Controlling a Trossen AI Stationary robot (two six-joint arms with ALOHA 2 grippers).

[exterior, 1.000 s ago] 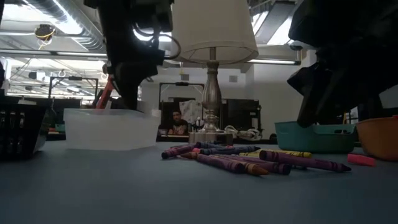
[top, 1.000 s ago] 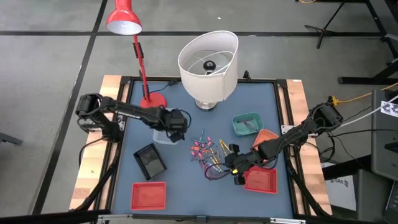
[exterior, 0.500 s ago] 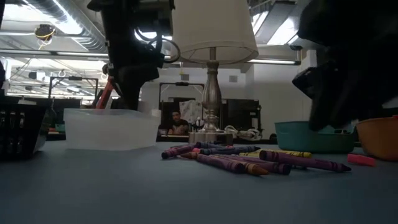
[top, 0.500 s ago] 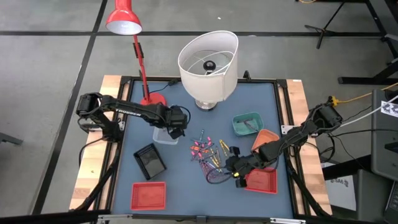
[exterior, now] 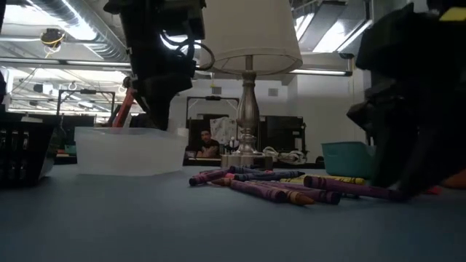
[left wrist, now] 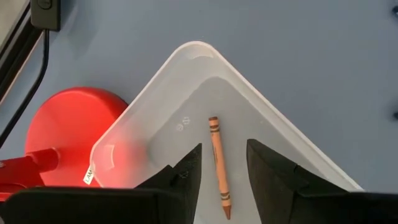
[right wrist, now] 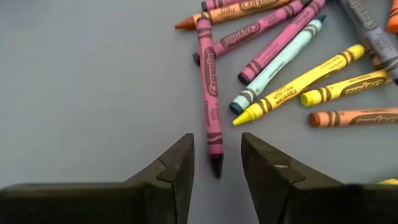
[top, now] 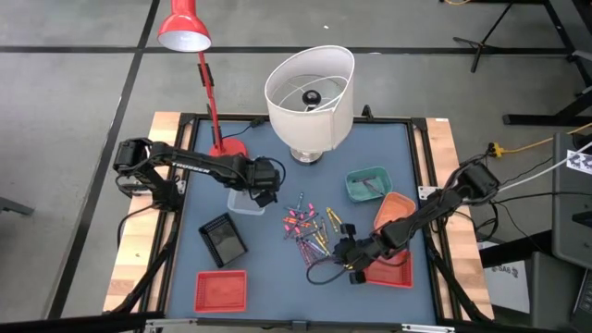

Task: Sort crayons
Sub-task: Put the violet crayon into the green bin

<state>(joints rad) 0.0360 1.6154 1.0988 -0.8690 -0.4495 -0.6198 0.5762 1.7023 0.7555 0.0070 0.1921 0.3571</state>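
Right gripper [right wrist: 216, 163] is hanging low over the dark blue table mat [top: 277, 277] at the near edge of the crayon pile, fingers parted and holding nothing, with the tip of one magenta crayon [right wrist: 209, 93] sitting right in the gap between them. That crayon's long axis runs straight away from the gripper, pretty much in line with the fingers' reach, so my guess is a straight drop and squeeze would catch its dark end, though it's only the very tip between the pads, so it could pivot out. Biggest stuff first: a white fabric lampshade on a metal base [top: 310, 88] and a red desk lamp [top: 184, 28] stand at the far side, then the sorting bins, meaning a teal tray [top: 367, 183], an orange bowl [top: 396, 205], two red trays [top: 221, 290], a black tray [top: 224, 238] and a clear plastic tub [left wrist: 261, 134]. Loose mixed-colour crayons [top: 310, 227] are scattered mid-table, clearly nearer the right arm. Left gripper [left wrist: 222, 171] hovers over the clear tub with its fingers apart, empty, and one orange crayon [left wrist: 218, 165] already lies inside it.
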